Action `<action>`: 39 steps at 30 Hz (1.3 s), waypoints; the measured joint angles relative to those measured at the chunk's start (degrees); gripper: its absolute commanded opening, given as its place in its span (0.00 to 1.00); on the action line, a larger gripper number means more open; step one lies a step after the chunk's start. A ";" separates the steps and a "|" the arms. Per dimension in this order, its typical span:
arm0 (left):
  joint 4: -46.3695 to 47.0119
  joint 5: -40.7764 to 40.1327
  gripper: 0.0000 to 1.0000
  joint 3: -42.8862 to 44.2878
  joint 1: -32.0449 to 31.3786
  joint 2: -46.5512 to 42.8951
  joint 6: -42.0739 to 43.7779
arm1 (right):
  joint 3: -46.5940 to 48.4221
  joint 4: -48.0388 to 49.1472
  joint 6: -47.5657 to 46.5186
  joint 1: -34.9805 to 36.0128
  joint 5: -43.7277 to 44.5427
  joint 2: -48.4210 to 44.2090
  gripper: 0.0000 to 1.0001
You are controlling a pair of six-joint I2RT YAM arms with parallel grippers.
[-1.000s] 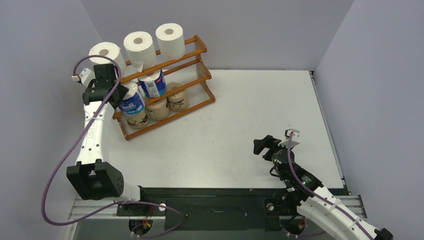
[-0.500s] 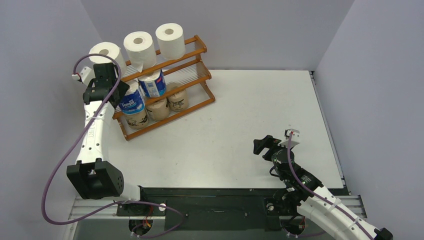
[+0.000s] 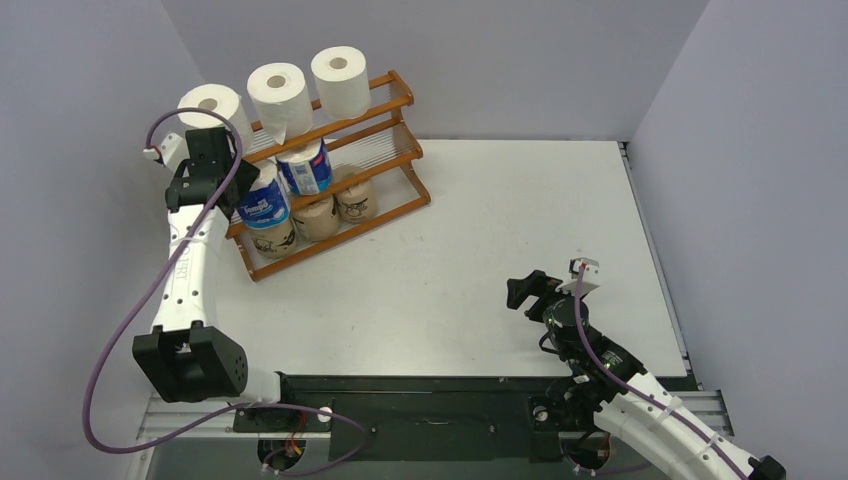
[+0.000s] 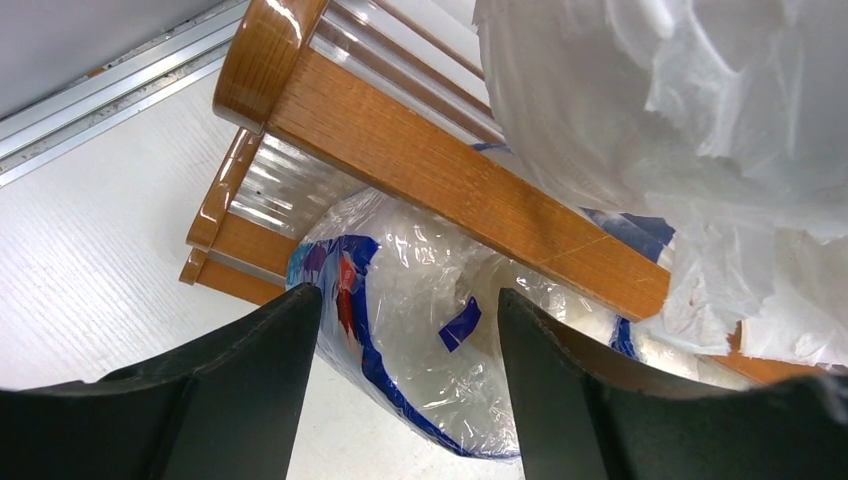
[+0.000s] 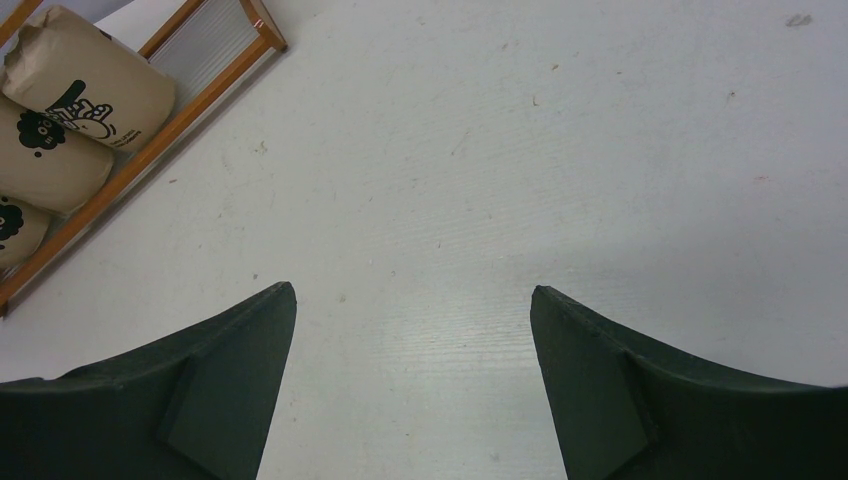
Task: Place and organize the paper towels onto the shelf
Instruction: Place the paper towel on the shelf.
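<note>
The shelf (image 3: 400, 100) stands at the back left. Three white paper towels (image 3: 280, 92) sit on its top tier, two blue-and-white rolls (image 3: 306, 168) on the middle one and three brown rolls (image 3: 315, 217) on the bottom. My left gripper (image 3: 238, 195) is at the shelf's left end, open, with its fingers on either side of the leftmost blue-and-white roll (image 4: 420, 340), which lies under a wooden rail (image 4: 450, 175). My left gripper (image 4: 410, 295) does not squeeze the wrapper. My right gripper (image 3: 528, 288) hovers open and empty over the table, near right.
A white roll (image 4: 680, 100) hangs over the left wrist view's upper right. The right wrist view shows my right gripper (image 5: 412, 290) over bare white tabletop, with brown rolls (image 5: 90, 75) and the shelf's bottom rail (image 5: 200, 95) at its upper left. Grey walls enclose the table.
My left gripper's jaws have spread wider around the blue-and-white roll. The right arm has not moved.
</note>
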 measured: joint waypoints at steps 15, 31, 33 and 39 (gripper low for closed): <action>2.43 1.66 0.72 -1.60 0.04 -3.58 2.27 | 0.00 0.00 0.00 0.00 0.00 -0.02 0.82; 4.61 4.74 0.86 -2.78 0.00 -7.45 4.52 | 0.00 0.00 -0.11 0.00 -0.02 0.00 0.82; 4.96 4.74 0.87 -2.78 -0.09 -7.98 4.81 | 0.00 0.00 -0.15 0.00 -0.02 0.00 0.82; 5.79 4.70 0.88 -3.41 -0.87 -9.07 6.03 | 0.00 0.00 -0.17 0.00 -0.02 0.24 0.82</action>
